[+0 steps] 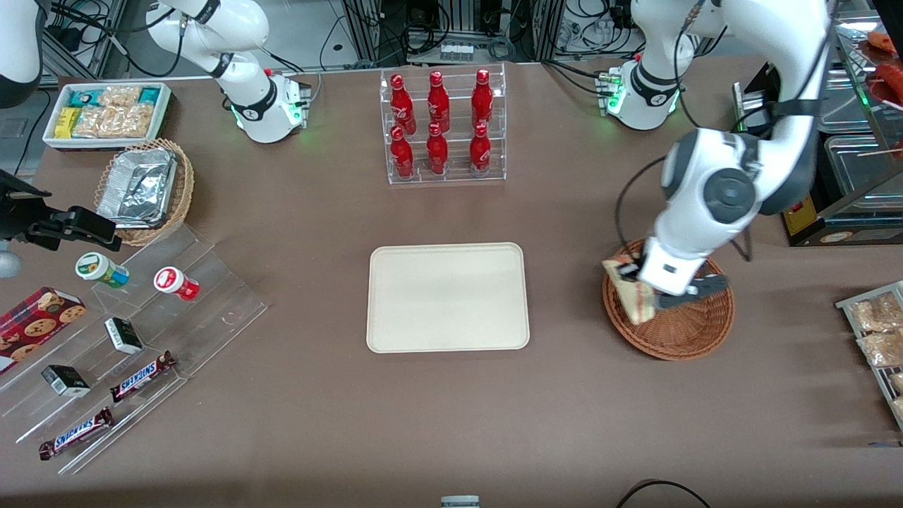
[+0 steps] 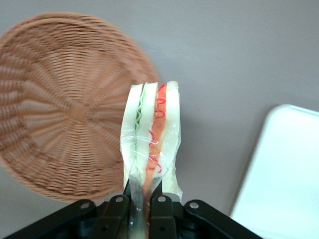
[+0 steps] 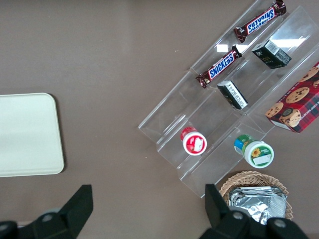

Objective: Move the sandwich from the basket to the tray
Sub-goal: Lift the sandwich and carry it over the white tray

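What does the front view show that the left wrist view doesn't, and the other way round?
Only the front view: the bottle rack, snack bin, foil basket, candy bars and the whole tray. Only the left wrist view: the sandwich's red and green layers edge-on, and the basket's empty inside. Both: the tool shut on the sandwich, lifted over the basket rim.

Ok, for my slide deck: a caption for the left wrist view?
Gripper holds the wrapped sandwich upright above basket, tray alongside.
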You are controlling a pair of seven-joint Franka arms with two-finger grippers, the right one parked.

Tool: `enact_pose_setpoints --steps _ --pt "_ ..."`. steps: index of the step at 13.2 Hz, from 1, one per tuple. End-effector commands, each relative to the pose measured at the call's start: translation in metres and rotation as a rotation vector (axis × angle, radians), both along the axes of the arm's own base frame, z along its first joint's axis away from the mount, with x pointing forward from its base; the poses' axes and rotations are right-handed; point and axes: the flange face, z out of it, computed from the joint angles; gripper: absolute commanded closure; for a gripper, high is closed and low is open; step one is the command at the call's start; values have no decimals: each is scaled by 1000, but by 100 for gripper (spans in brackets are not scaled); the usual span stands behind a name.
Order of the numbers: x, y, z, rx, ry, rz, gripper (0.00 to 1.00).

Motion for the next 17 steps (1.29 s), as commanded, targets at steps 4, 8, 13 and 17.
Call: enact_pose_setpoints --steps 4,8,13,17 --pt "0 -139 -17 -1 43 -273 100" --pt "-1 -209 -58 -33 71 -297 100" --pt "-5 -254 -87 -34 70 -299 100" --pt "-2 -266 -109 -27 73 -286 100"
